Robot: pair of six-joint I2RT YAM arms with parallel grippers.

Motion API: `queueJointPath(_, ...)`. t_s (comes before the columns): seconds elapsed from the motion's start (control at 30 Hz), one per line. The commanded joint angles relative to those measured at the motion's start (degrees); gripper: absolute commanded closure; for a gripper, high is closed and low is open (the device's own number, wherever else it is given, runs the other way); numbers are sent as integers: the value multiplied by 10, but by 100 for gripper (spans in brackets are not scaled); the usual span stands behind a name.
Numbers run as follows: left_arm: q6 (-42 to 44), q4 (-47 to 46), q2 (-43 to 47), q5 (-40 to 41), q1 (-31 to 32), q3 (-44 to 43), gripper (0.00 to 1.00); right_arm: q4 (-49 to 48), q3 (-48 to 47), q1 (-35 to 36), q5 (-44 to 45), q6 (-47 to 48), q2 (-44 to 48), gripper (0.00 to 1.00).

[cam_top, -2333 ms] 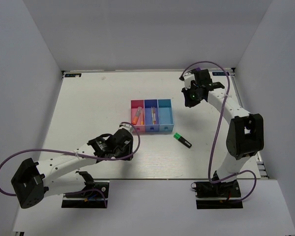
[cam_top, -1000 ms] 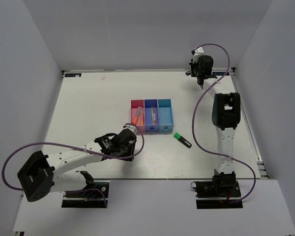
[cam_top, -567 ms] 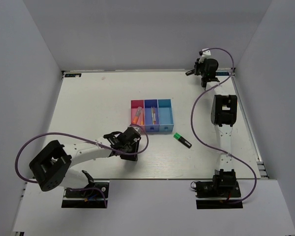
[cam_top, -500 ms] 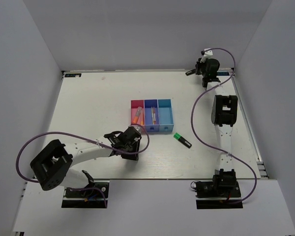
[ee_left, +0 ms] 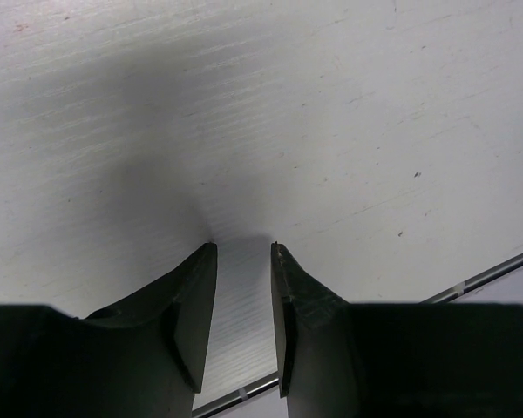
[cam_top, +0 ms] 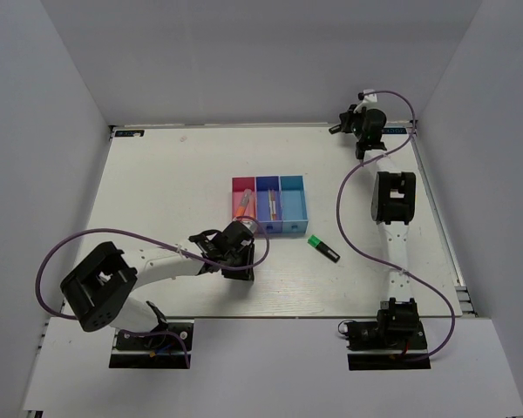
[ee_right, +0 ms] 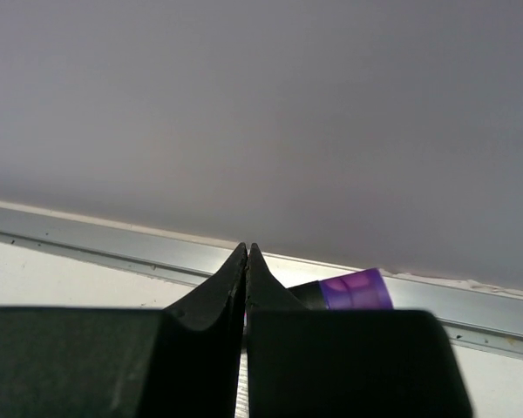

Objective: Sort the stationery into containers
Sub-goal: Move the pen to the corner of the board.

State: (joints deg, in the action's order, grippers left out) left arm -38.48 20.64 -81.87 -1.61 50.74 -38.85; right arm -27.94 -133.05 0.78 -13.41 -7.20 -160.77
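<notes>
The three joined containers (cam_top: 268, 205) stand mid-table: pink-red (cam_top: 242, 205) with orange highlighters in it, dark blue (cam_top: 268, 205) with a thin stick in it, light blue (cam_top: 292, 205). A green-black highlighter (cam_top: 323, 248) lies on the table to their front right. My left gripper (cam_top: 241, 261) is just in front of the pink-red bin, pointing down at bare table, jaws open and empty (ee_left: 244, 248). My right gripper (cam_top: 344, 128) is at the far right back corner, jaws shut tip to tip (ee_right: 247, 249). A purple-black highlighter (ee_right: 356, 290) lies just beyond its right finger by the back rail.
The grey back wall and the metal rail (ee_right: 87, 237) along the table's back edge are directly ahead of my right gripper. The table's near edge (ee_left: 488, 272) shows close to my left gripper. Purple cables loop beside both arms.
My right arm has stretched out to the far right back corner. My left gripper has moved right, to the front of the pink-red bin. The green-black highlighter has not moved.
</notes>
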Motion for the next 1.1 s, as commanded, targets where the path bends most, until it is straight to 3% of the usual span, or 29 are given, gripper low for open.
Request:
queueJointPath(0.0, -3, -4, -6, -9, -1, -1, 58, -40, -32, -2, -16, -7, -22, 100)
queueJointPath(1.07, 2, -3, -14, -23, -14, -3, 58, -36, -30, -1, -22, 38, -52, 100)
